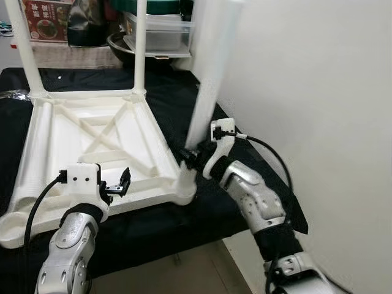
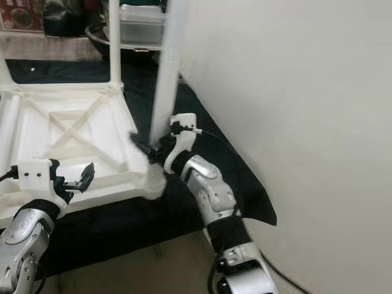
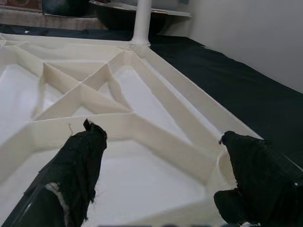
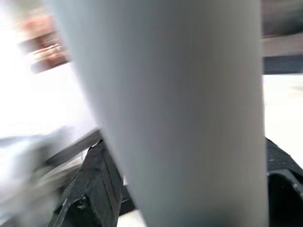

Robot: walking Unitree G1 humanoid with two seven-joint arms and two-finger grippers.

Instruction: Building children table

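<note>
Right gripper (image 1: 191, 158): fingers clamped around upright white leg (image 1: 208, 79) at tabletop corner | Left gripper (image 1: 116, 184): fingers apart, hovering over inverted white tabletop (image 1: 73, 131), holding nothing

Left arm: bent at the elbow, forearm raised, left hand (image 1: 116, 184) level and pointing forward, black fingers (image 3: 80, 161) spread apart | Right arm: elbow low, forearm angled up and inward, right hand (image 1: 191, 160) with fingers (image 4: 97, 184) clamped either side of a white post.
</note>
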